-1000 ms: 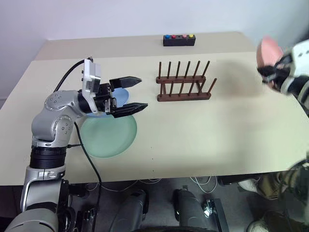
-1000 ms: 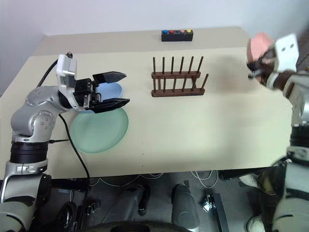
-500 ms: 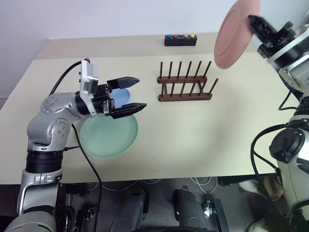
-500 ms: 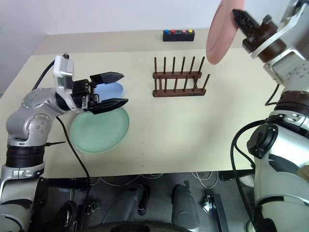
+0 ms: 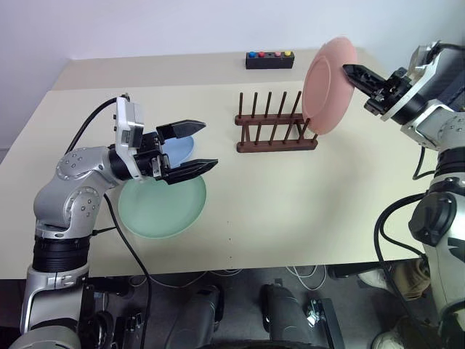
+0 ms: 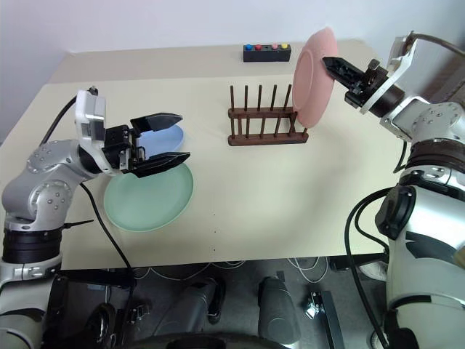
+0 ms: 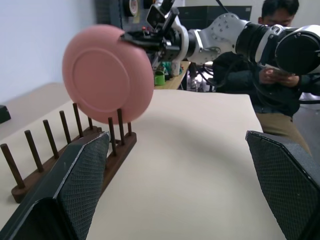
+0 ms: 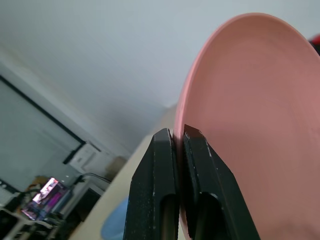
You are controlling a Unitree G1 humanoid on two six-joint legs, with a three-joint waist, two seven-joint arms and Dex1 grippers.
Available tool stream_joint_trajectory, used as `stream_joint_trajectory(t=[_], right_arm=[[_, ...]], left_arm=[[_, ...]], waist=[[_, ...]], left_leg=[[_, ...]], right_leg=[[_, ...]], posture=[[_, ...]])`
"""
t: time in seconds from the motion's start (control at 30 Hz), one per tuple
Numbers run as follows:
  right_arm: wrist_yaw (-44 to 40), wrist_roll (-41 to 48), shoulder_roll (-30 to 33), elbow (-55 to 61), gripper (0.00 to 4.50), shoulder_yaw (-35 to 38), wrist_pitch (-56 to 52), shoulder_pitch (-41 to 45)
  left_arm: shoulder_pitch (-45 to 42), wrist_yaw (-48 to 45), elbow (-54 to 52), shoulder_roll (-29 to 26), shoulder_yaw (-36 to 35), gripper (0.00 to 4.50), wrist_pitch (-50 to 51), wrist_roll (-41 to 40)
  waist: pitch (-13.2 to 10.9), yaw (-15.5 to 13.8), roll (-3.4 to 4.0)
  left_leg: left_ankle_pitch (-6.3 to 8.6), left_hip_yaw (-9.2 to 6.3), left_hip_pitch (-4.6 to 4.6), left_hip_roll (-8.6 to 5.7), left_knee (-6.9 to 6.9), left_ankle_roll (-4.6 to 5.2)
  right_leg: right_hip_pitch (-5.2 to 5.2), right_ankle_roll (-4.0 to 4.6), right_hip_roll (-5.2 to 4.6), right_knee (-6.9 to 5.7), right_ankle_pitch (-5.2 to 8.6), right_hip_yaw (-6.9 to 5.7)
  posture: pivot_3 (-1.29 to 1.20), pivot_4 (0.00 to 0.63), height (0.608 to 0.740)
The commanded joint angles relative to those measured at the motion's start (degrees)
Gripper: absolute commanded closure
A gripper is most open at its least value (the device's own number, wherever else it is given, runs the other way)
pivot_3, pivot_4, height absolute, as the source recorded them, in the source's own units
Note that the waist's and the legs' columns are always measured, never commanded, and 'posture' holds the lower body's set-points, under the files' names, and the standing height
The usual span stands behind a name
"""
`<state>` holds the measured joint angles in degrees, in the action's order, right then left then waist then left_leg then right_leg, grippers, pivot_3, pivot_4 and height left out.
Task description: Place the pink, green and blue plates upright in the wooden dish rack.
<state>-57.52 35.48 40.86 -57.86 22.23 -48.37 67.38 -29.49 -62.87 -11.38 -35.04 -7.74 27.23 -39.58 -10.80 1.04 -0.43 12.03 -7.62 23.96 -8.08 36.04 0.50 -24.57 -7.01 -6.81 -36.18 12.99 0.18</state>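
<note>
Pink plate upright, on edge over right end of rack, rim pinched between shut fingers of right gripper. Green plate and blue plate flat on table, under wide-open left gripper. Half a second ago: pink plate higher, clear of pegs.

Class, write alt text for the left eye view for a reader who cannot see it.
The right tool holds a pink plate upright by its rim above the right end of the wooden dish rack. The left tool hangs open over the green plate and blue plate.
</note>
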Motion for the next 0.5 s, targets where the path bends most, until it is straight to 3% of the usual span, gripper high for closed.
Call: stream_joint_trajectory(t=[0.03, 0.13, 0.37, 0.5], right_arm=[[2.06, -1.4, 0.33, -3.02, 4.42, 0.9, 2.04, 3.42], [2.35, -2.36, -0.3, -5.03, 3.52, 0.82, 2.34, 4.33], [2.12, -4.0, -0.49, -4.64, 0.16, 0.44, 3.86, 5.88], [0.45, -6.5, -0.03, -1.34, 0.04, -0.96, 12.05, 4.83]], left_arm=[[-0.1, 0.79, -1.63, -0.65, -1.47, 0.0, 0.98, -2.02], [-0.56, 1.72, -1.64, -0.73, -1.29, 0.0, 1.56, -2.01], [-0.05, 2.02, -1.96, -0.95, -1.4, 0.0, 1.78, -2.25], [0.3, 2.06, -2.1, -1.09, -1.68, 0.0, 1.83, -2.47]], waist=[[0.0, 0.01, 0.0], [0.0, 0.03, 0.0], [0.0, 0.01, 0.0], [0.0, 0.03, 0.0]], left_leg=[[0.0, 0.0, 0.0, 0.0, 0.0, 0.0], [0.0, 0.0, 0.0, 0.0, 0.0, 0.0], [0.0, 0.0, 0.0, 0.0, 0.0, -0.01], [-0.01, 0.0, 0.0, -0.01, 0.0, -0.01]], right_leg=[[0.0, 0.0, 0.0, 0.0, 0.0, 0.0], [0.0, 0.0, 0.0, -0.01, 0.0, 0.0], [0.0, 0.0, 0.01, 0.0, 0.0, 0.0], [0.0, 0.0, 0.0, 0.0, 0.0, 0.0]], posture=[[0.0, 0.15, 0.74], [0.0, 0.15, 0.74], [0.0, 0.15, 0.74], [0.0, 0.15, 0.74]])
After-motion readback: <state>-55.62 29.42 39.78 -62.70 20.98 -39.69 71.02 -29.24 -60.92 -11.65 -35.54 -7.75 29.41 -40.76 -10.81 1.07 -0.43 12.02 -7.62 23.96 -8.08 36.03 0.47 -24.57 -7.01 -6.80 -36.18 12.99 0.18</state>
